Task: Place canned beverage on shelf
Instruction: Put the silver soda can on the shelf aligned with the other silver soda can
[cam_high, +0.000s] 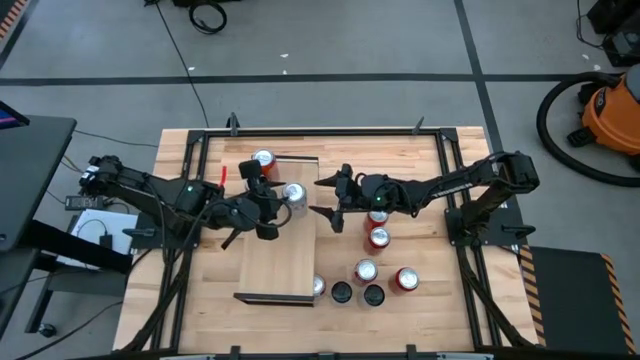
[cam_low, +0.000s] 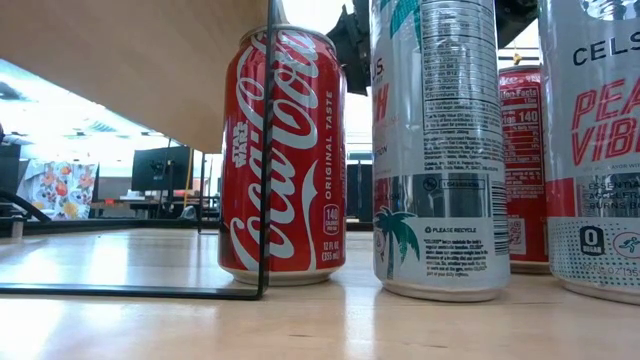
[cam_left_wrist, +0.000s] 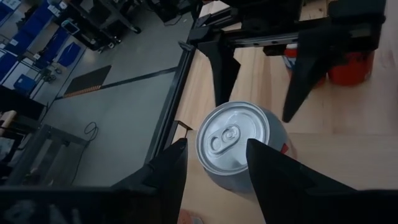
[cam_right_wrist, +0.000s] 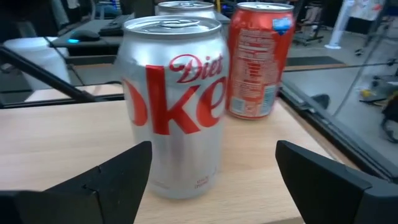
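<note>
Plywood shelf (cam_high: 280, 255), left pincer (cam_high: 277, 203) part closed near Diet Coke can (cam_high: 294, 194), right pincer (cam_high: 322, 197) spread beside it.

Red Coca-Cola can (cam_low: 283, 155) beside tall silver can (cam_low: 440, 150)

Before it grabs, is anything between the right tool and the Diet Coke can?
Nothing visible. The open right tool faces the Diet Coke can directly; the left tool is at the can's far side.
</note>
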